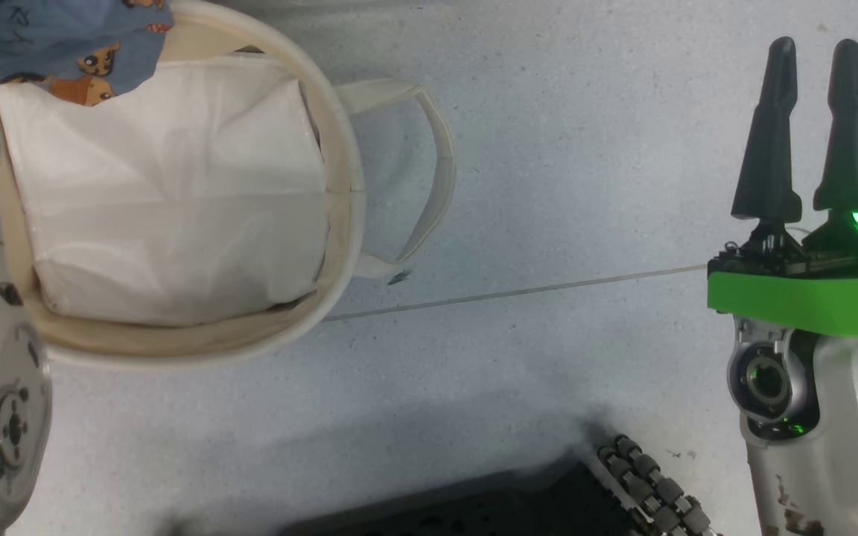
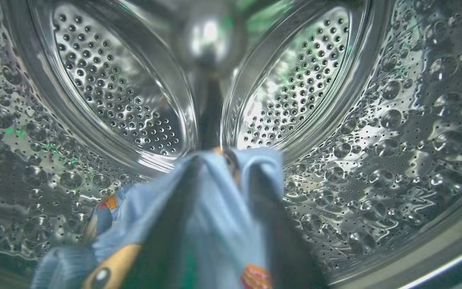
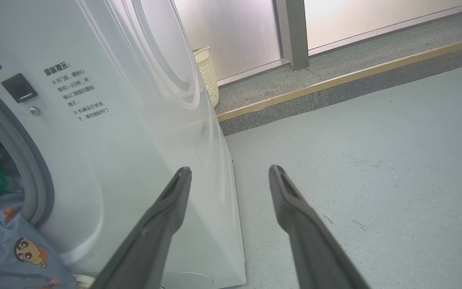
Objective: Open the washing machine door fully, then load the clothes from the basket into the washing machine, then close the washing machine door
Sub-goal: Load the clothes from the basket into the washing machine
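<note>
Head view looks down on the basket (image 1: 341, 186), which stands on the pale grey floor (image 1: 548, 186) with a flat white sheet (image 1: 168, 201) lining it. Part of the clothes (image 1: 71, 45), light blue cloth with orange-brown bears, overlaps the basket's top-left edge. The right tool (image 1: 814, 48) hovers over bare floor well to the basket's right, with its two dark fingers wide apart and nothing between them. In the right wrist view it points past the front corner of the white washing machine (image 3: 134, 132). At the lower left of that view, blue printed cloth hangs out over the grey gasket (image 3: 38, 180). In the left wrist view the left tool (image 2: 223, 164) reaches inside the steel drum (image 2: 395, 120). Its fingers stand a little apart, with blue cloth bunched between and draped over them. I cannot tell whether they pinch it.
</note>
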